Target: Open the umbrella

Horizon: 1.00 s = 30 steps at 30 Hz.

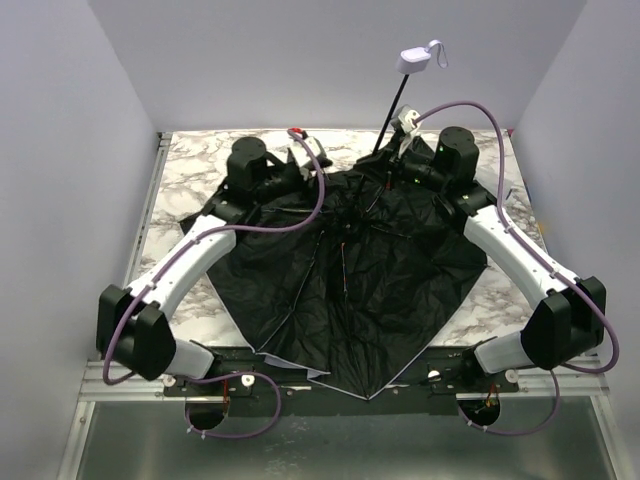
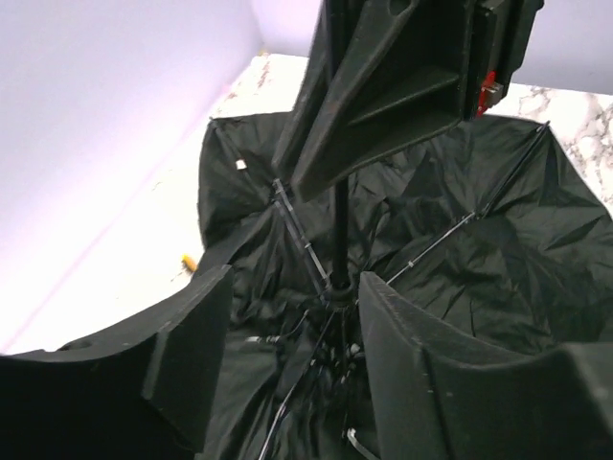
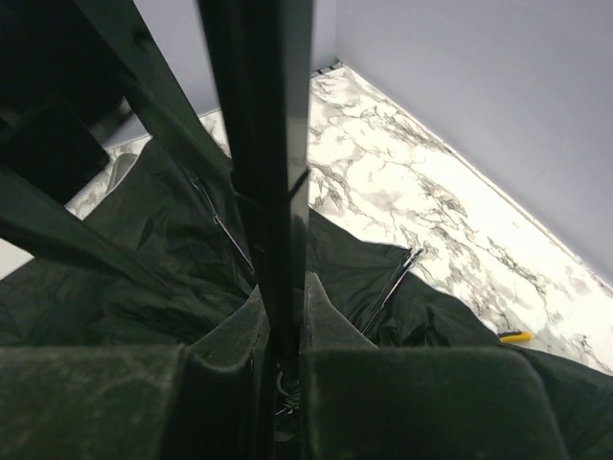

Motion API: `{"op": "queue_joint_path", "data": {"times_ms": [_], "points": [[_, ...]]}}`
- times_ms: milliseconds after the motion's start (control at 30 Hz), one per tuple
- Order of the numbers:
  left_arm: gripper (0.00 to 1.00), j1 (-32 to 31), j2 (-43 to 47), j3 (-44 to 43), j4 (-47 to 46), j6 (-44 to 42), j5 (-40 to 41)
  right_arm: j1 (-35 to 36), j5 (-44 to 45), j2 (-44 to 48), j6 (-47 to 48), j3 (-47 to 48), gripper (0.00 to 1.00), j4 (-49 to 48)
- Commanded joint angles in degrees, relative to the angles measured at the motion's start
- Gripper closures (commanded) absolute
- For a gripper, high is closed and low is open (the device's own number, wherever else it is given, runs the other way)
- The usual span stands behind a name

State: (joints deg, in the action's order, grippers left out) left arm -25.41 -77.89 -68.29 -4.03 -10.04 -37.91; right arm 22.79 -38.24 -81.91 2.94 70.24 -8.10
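The umbrella (image 1: 350, 280) lies spread wide across the table with its black lining up. Its thin black shaft (image 1: 390, 125) rises at the back to the lavender handle (image 1: 413, 60). My right gripper (image 1: 404, 130) is shut on that shaft; in the right wrist view the shaft (image 3: 278, 192) runs straight down between the closed fingers (image 3: 285, 326). My left gripper (image 1: 305, 165) hangs over the canopy's back left. In the left wrist view it (image 2: 297, 335) is open, its pads apart on either side of the shaft's lower end (image 2: 337, 278) and the ribs, touching neither.
The marble table (image 1: 190, 170) shows bare at the back left and along the right side (image 1: 510, 280). A small red part (image 1: 296, 131) sits on the left gripper itself. A small yellow bit (image 2: 189, 261) lies beside the canopy edge. Pale walls close in on three sides.
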Motion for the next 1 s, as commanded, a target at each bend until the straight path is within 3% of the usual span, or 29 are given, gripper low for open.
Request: {"op": "queue_joint_path", "data": {"times_ms": [0, 100, 267, 533, 667, 833, 967], "points": [[0.5, -3.85, -7.49, 0.25, -10.62, 4.15, -0.93, -0.02, 1.14, 0.38, -2.3, 2.58, 1.0, -4.23], [0.57, -5.07, -11.09, 0.16, -13.61, 4.86, 0.18, -0.1, 1.67, 0.61, -2.09, 2.45, 1.0, -3.81], [0.62, -6.45, -16.22, -2.3, -15.39, 5.7, 1.76, -0.07, 1.89, 0.79, -2.1, 2.35, 1.0, -3.8], [0.83, -6.15, -21.01, -2.89, -8.8, 8.07, 8.61, -0.02, 3.52, 1.61, -2.79, 4.18, 1.0, -4.06], [0.83, -5.88, -22.33, -2.36, -4.69, 9.75, 9.33, -0.07, 3.26, 1.72, -6.1, 6.92, 1.0, -4.48], [0.72, -5.79, -23.48, -2.41, -1.55, 8.22, 10.35, -0.09, 3.96, 1.6, -7.43, 10.4, 1.0, -5.44], [0.73, -5.75, -24.79, -3.87, 2.1, 6.59, 11.21, -0.58, 3.88, 1.06, -7.81, 12.51, 1.0, -5.61]]}}
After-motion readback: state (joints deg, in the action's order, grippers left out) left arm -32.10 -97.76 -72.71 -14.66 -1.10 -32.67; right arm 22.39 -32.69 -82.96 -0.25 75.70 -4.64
